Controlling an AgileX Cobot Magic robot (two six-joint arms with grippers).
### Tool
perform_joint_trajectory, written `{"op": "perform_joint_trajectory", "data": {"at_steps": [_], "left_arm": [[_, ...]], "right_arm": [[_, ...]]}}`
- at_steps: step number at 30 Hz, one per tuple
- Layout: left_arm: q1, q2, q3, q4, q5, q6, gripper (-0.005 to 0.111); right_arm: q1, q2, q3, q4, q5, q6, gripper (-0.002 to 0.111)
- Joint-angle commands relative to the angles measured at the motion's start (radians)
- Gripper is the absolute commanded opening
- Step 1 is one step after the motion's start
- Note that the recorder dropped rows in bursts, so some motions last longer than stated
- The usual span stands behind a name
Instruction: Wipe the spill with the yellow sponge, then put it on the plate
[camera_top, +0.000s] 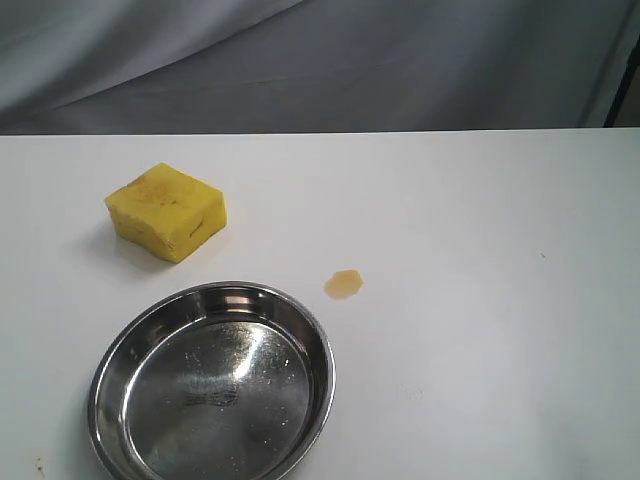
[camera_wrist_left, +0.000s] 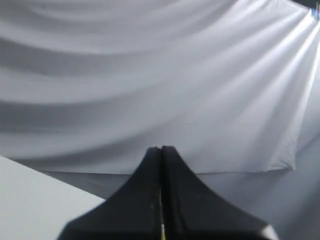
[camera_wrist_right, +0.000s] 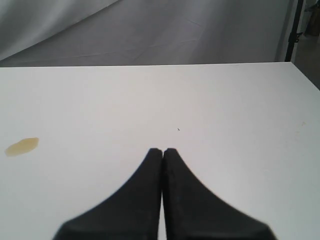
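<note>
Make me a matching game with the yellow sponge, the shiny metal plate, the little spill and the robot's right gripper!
Things
1. thick bright yellow foam sponge
2. round shiny steel plate
3. small amber liquid spill
4. black right gripper

Descriptions
A. silver and mirror-like, nearest the bottom of the exterior view
B. shut, tips pressed together
C. blocky, with orange-brown stains on top
D. a tiny flat blot, apart from the other things

Pairs: 1-C, 2-A, 3-D, 4-B
</note>
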Motion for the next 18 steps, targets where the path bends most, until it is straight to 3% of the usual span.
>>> {"op": "perform_joint_trajectory", "data": {"at_steps": [1,2,5,8,11,14,15,18], "left_arm": [[0.002,0.025,-0.189,0.062,0.222,-0.005,0.0],[0.002,0.088,-0.288,0.141,0.374,-0.005,0.0],[0.002,0.271,-0.47,0.261,0.612,0.036,0.0],[0.002,0.436,-0.548,0.272,0.694,0.136,0.0],[-0.015,0.602,-0.613,0.248,0.681,0.195,0.0],[-0.067,0.808,-0.73,0.262,0.78,0.292,0.0],[-0.112,0.969,-0.836,0.299,0.89,0.307,0.0],[-0.207,1.173,-0.97,0.421,1.019,0.276,0.0]], "right_arm": [[-0.002,-0.006,0.002,-0.004,-0.001,0.0,0.0],[-0.002,-0.006,0.002,-0.004,-0.001,0.0,0.0],[-0.002,-0.006,0.002,-0.004,-0.001,0.0,0.0],[-0.002,-0.006,0.002,-0.004,-0.001,0.0,0.0],[-0.002,-0.006,0.002,-0.004,-0.001,0.0,0.0],[-0.002,-0.006,0.002,-0.004,-0.001,0.0,0.0],[-0.002,-0.006,0.002,-0.004,-0.001,0.0,0.0],[-0.002,-0.006,0.002,-0.004,-0.001,0.0,0.0]]}}
